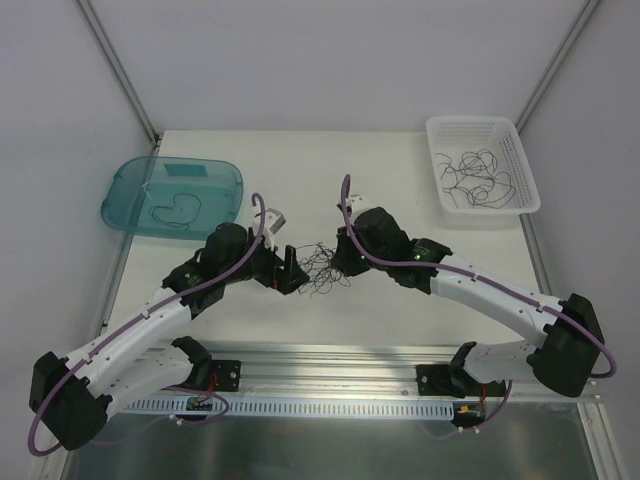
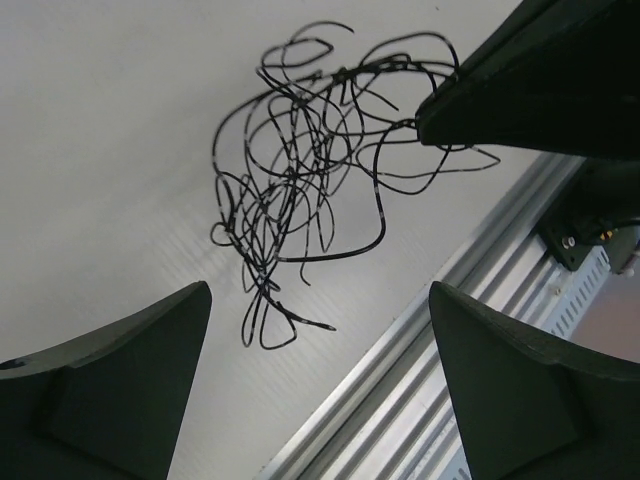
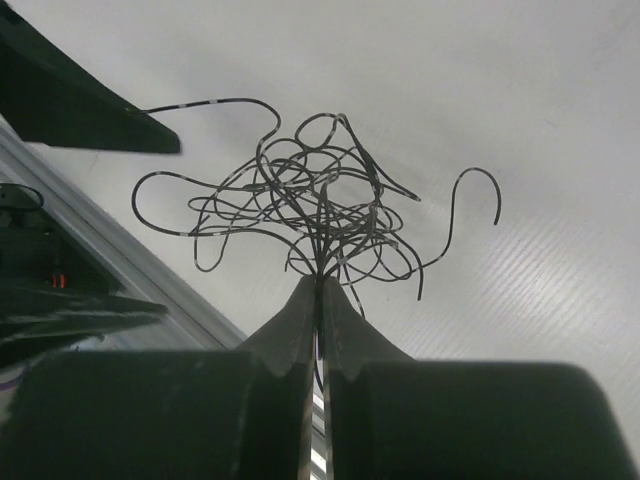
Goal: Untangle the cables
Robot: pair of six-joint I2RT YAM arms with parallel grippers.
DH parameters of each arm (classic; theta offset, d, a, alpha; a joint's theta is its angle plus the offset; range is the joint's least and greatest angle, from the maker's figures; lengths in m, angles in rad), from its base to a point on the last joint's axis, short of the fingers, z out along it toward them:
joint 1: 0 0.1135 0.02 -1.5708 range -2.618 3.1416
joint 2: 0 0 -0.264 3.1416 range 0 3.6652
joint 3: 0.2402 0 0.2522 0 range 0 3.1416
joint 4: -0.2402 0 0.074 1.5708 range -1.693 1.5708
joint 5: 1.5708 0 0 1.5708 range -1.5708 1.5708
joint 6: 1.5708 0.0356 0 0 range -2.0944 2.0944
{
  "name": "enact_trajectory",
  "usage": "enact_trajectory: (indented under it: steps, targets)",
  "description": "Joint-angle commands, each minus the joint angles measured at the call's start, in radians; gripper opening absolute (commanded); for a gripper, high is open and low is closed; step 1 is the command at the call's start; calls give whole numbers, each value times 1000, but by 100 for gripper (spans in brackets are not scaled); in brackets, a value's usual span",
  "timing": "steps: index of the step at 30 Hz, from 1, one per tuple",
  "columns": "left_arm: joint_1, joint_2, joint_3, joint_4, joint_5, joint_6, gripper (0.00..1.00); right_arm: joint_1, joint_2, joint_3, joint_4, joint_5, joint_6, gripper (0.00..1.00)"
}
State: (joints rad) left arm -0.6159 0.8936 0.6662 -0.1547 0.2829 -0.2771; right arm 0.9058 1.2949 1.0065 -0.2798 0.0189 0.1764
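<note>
A tangle of thin dark cables [image 1: 320,268] hangs above the white table between my two grippers. My right gripper [image 3: 320,281] is shut on a bundle of strands at the near side of the tangle [image 3: 300,205], and loops fan out beyond its tips. In the top view it [image 1: 343,262] sits at the tangle's right edge. My left gripper [image 2: 318,288] is wide open just short of the cables [image 2: 290,180], with nothing between its fingers. It [image 1: 291,275] is at the tangle's left side in the top view.
A teal tray [image 1: 215,195] at the back left holds one loose cable [image 1: 172,212]. A white basket [image 1: 470,122] at the back right holds several more. An aluminium rail [image 1: 330,355] runs along the table's near edge, in front of the tangle.
</note>
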Motion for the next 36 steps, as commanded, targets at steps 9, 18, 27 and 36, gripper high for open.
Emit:
enact_trajectory:
  steps: [9, 18, 27, 36]
  targets:
    - [-163, 62, -88, 218, -146, -181, 72, 50, -98, -58, 131, -47, 46, 1]
    - [-185, 39, -143, 234, -318, -275, 0, 47, -170, -112, 18, 178, 23, 1]
    - [-182, -160, -214, 37, -602, -427, 0, -76, -298, -150, -268, 492, 94, 1]
    - [-171, -306, -191, -203, -804, -485, 0, -237, -457, -229, -323, 471, 155, 1]
